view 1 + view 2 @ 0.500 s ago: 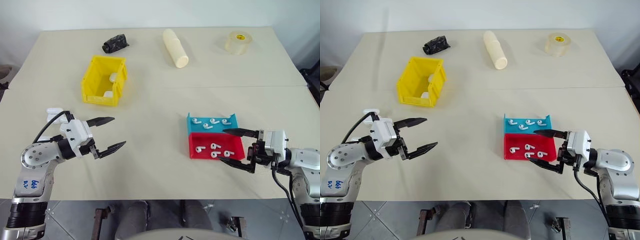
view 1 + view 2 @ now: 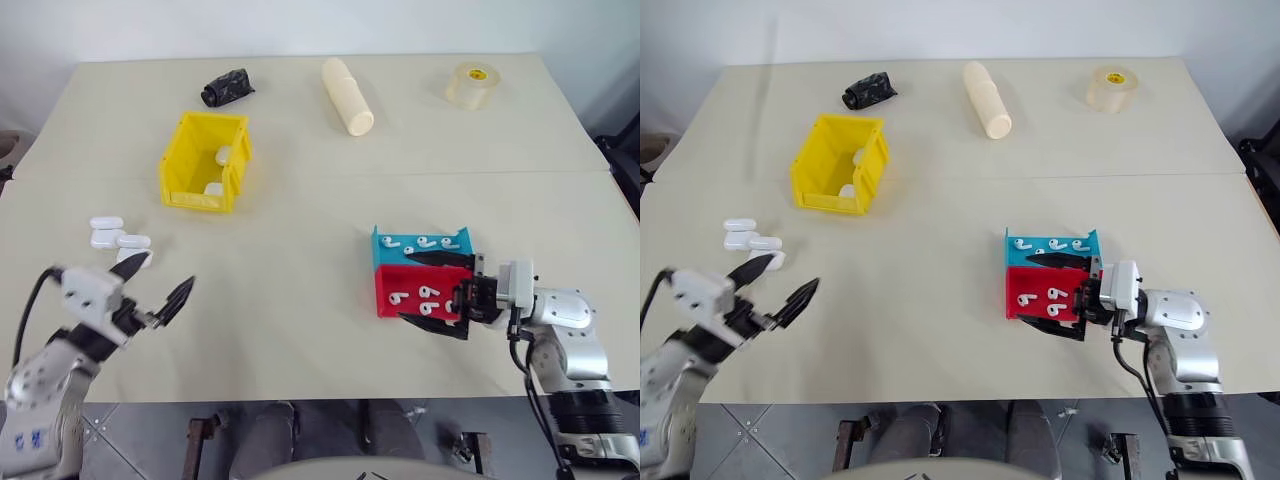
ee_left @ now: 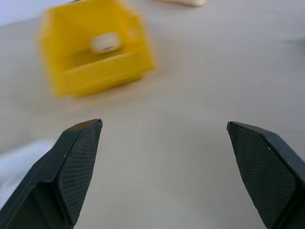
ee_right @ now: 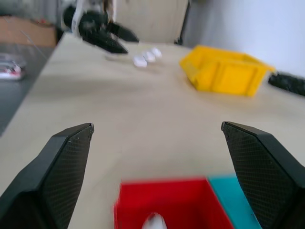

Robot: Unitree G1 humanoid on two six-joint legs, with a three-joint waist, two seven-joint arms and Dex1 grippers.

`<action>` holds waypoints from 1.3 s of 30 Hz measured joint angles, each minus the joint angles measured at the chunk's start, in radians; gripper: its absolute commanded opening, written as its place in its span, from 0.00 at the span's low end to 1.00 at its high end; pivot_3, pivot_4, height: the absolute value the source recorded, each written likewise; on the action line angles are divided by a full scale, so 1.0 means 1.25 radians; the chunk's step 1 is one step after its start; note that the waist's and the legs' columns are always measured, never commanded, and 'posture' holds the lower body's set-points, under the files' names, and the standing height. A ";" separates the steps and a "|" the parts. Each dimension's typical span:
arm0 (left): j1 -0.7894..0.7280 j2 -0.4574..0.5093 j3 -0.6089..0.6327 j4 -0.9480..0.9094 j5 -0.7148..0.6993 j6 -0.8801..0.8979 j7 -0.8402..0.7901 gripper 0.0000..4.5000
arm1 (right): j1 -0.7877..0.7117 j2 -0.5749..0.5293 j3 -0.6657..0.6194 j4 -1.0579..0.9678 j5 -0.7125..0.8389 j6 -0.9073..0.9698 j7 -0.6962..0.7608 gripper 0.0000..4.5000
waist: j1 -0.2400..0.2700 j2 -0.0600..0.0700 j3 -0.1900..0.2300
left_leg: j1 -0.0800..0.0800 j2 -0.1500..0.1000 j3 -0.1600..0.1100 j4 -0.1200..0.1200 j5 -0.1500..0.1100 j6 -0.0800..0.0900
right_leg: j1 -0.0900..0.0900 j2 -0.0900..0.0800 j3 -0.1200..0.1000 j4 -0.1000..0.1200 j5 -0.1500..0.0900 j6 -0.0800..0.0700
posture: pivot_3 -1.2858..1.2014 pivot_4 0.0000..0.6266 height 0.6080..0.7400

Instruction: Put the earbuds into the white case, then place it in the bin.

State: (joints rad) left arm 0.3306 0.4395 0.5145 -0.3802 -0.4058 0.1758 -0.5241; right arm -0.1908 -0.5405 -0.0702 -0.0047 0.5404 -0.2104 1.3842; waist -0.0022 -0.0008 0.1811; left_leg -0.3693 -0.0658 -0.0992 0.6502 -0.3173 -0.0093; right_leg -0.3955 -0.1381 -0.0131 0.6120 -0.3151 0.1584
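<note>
Both sets of fingers spread wide, holding nothing — right gripper [image 2: 1053,295] straddling the red tray [image 2: 1035,291] of earbuds [image 2: 1052,294], left gripper [image 2: 777,283] near white cases [image 2: 750,236] at worktop [image 2: 940,200] left edge. Yellow bin [image 2: 835,163] far left — bare middle.

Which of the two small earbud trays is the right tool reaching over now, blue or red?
The small red plastic tray, the nearer of the two. The open right tool straddles it, one finger along its border with the small blue plastic tray behind.
</note>
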 measured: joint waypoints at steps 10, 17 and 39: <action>0.162 -0.151 0.087 -0.105 -0.037 0.078 0.167 0.99 | -0.022 -0.006 0.021 -0.008 0.002 0.012 0.019 1.00 | 0.025 -0.002 0.000 | 0.000 0.000 -0.001 0.004 -0.001 0.001 | 0.002 0.000 -0.001 -0.001 0.000 0.000 | 0.52 0.24 1.00; 0.124 -0.018 0.149 -0.136 -0.120 0.281 0.228 0.99 | -0.034 -0.032 0.019 -0.007 0.002 0.063 0.016 1.00 | 0.020 -0.002 0.000 | 0.000 0.005 -0.001 0.004 -0.003 -0.002 | 0.001 0.005 -0.001 0.000 -0.001 -0.002 | 0.52 0.24 1.00; -0.229 0.530 -0.022 0.278 -0.139 0.745 0.050 0.99 | -0.017 -0.059 -0.003 -0.002 0.000 0.081 0.015 1.00 | -0.001 -0.001 0.000 | 0.000 0.006 0.000 0.001 -0.004 -0.003 | -0.003 0.005 0.000 0.007 -0.002 -0.005 | 0.52 0.24 1.00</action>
State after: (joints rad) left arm 0.0448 1.1024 0.4872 -0.0331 -0.5801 1.1068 -0.4621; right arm -0.2115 -0.6139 -0.0744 -0.0075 0.5400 -0.1095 1.4032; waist -0.0030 -0.0026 0.1810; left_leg -0.3690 -0.0584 -0.0992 0.6509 -0.3217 -0.0134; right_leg -0.3990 -0.1313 -0.0126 0.6204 -0.3178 0.1522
